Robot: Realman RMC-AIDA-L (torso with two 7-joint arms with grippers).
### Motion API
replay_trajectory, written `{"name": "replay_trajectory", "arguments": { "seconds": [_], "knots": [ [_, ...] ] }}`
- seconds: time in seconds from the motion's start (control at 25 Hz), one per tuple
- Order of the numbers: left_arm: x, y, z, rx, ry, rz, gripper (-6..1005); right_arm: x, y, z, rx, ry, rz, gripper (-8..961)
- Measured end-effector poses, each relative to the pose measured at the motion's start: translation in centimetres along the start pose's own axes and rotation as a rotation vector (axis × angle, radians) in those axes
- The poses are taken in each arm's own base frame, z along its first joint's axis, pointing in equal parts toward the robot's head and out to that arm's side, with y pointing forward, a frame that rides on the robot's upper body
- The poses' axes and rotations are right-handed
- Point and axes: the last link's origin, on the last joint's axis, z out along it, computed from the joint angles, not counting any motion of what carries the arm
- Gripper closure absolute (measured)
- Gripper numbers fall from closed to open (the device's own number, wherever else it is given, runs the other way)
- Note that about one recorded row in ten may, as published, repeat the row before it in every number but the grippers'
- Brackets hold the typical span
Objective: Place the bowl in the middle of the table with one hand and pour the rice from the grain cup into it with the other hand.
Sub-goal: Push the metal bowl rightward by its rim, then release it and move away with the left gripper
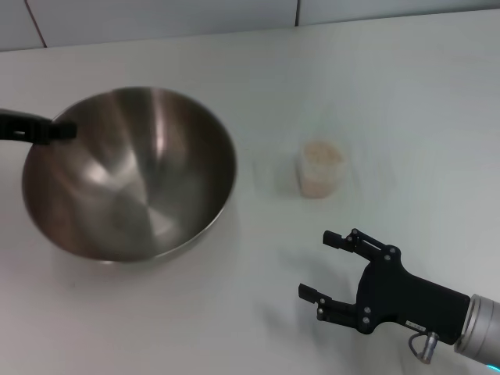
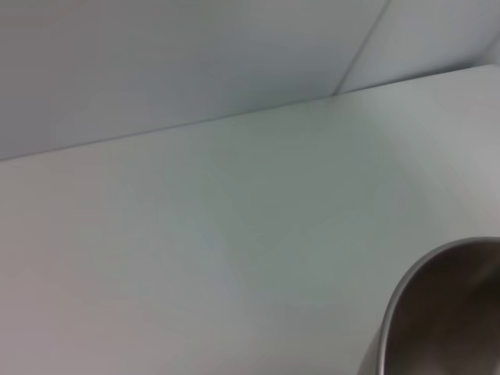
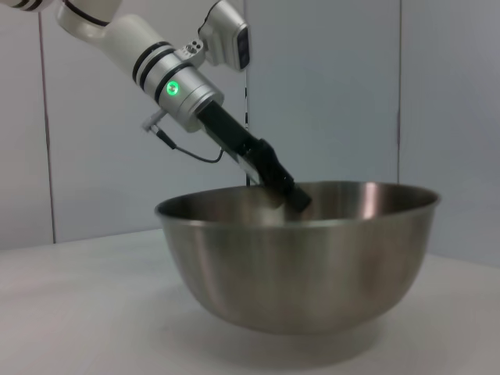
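The bowl (image 1: 129,173) stands on the white surface (image 1: 391,86), on the left side of the head view. It sits about level. The left gripper (image 1: 56,130) comes in from the left edge and its fingers pinch the bowl's rim; in the right wrist view the black fingers (image 3: 295,195) reach down over the rim (image 3: 297,219) from the silver arm (image 3: 168,86). The cup (image 1: 319,169) stands upright to the right of the bowl, apart from it, and holds the pale rice (image 1: 321,155). The right gripper (image 1: 324,266) hovers near the front edge, in front of the cup and not touching it. Its fingers are spread wide and point toward the bowl, holding nothing.
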Motion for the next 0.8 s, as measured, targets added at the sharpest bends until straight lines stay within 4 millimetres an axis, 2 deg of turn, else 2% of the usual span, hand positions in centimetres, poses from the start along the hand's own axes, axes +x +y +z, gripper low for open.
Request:
{"name": "replay_trajectory", "arguments": {
  "seconds": [0.2,0.36,0.48,0.52,0.56,0.8],
  "knots": [
    [0.9,1.3,0.9,-0.044,0.002,0.025,959,0.0,0.0,0.1,-0.003,-0.001,-0.002,117],
    [1.7,3.1,2.9,-0.067,-0.025,0.079,960,-0.1,-0.1,0.1,-0.003,-0.002,-0.003,118],
    [1.7,3.1,2.9,-0.067,-0.025,0.079,960,-0.1,-0.1,0.1,-0.002,-0.003,-0.003,118],
    [1.7,3.3,3.4,-0.066,-0.034,0.091,960,-0.1,-0.1,0.1,-0.001,-0.003,-0.003,118],
    [1.2,3.7,4.9,-0.056,-0.071,0.112,960,-0.1,-0.1,0.1,-0.002,-0.004,-0.003,118],
    [1.1,3.8,5.5,-0.041,-0.082,0.127,961,-0.1,-0.2,0.1,-0.001,-0.002,-0.005,118]
  ]
}}
